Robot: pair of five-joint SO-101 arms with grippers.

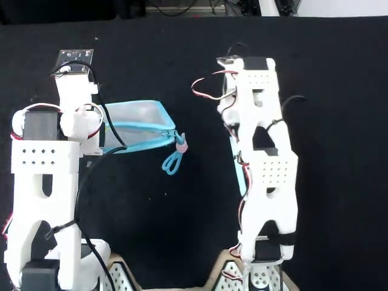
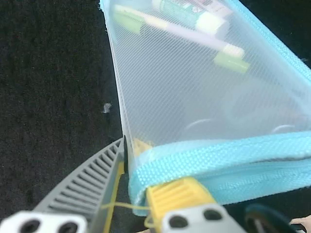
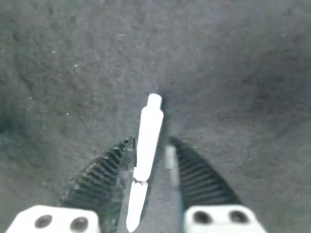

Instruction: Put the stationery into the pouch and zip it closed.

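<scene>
Left wrist view shows the left fingers [image 2: 97,174] pinching the zip-edge corner of the mesh pouch [image 2: 184,87], stationery [image 2: 194,22] inside; right fingers [image 3: 104,170] stand partly open astride a pen [image 3: 148,131] over the black tabletop [image 3: 73,58]

Bench covered in a black, slightly fuzzy cloth [image 1: 339,73], spread wall to wall under everything in the high view; one small pale fleck of lint [image 2: 106,107] sits on the weave in the left wrist view. Along the far edge, beyond the cloth, a tangle of dark cables [image 1: 182,7], and just beside it at the corner a plain white surface [image 1: 339,7]. At the near edge, a thin strip of pale wood [image 1: 176,288] peeps out under the cloth.
</scene>
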